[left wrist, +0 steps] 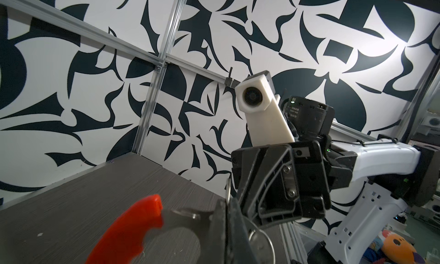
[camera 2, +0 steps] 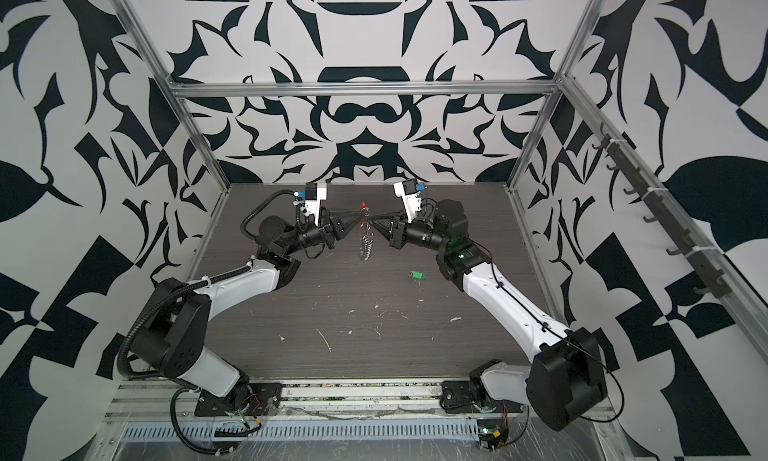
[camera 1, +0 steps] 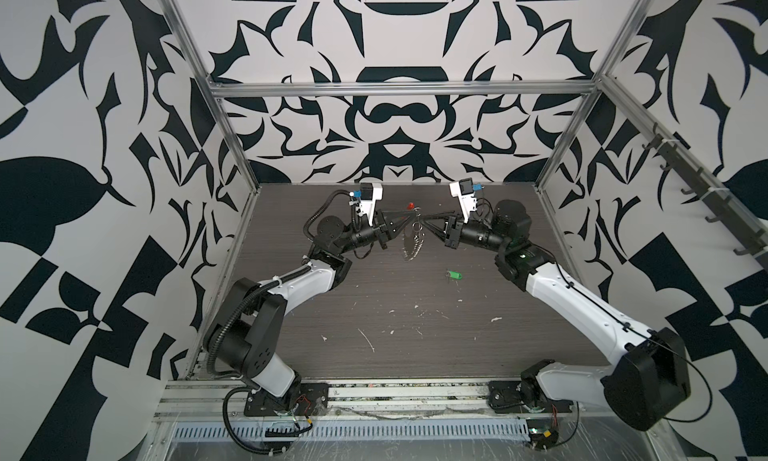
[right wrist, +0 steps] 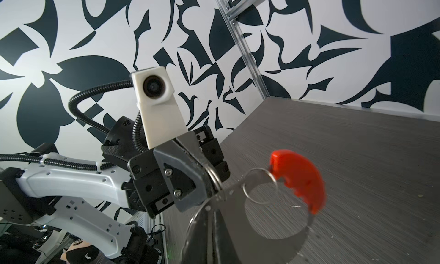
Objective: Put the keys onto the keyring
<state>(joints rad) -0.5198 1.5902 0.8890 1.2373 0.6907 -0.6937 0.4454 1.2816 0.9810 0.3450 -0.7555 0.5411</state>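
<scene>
The keyring [camera 1: 411, 247] hangs in the air over the far middle of the table, a chain of small silver rings dangling below a red-orange segment [camera 1: 410, 205]. My left gripper [camera 1: 409, 222] is shut on its upper part from the left, and my right gripper [camera 1: 424, 222] meets it from the right, jaws closed on the metal band. The right wrist view shows the red segment [right wrist: 300, 177] just beyond my right gripper [right wrist: 214, 227]. In the left wrist view it [left wrist: 133, 231] lies beside my left gripper [left wrist: 229, 217]. The green keys [camera 1: 455, 275] lie alone on the table, right of the hanging rings.
The dark wood-grain table [camera 1: 374, 355] carries scattered white specks near its front. Aluminium frame posts [camera 1: 232, 147] stand at the back corners. A rail of black hooks [camera 1: 706, 197] runs along the right wall. Both arm bases sit at the front edge.
</scene>
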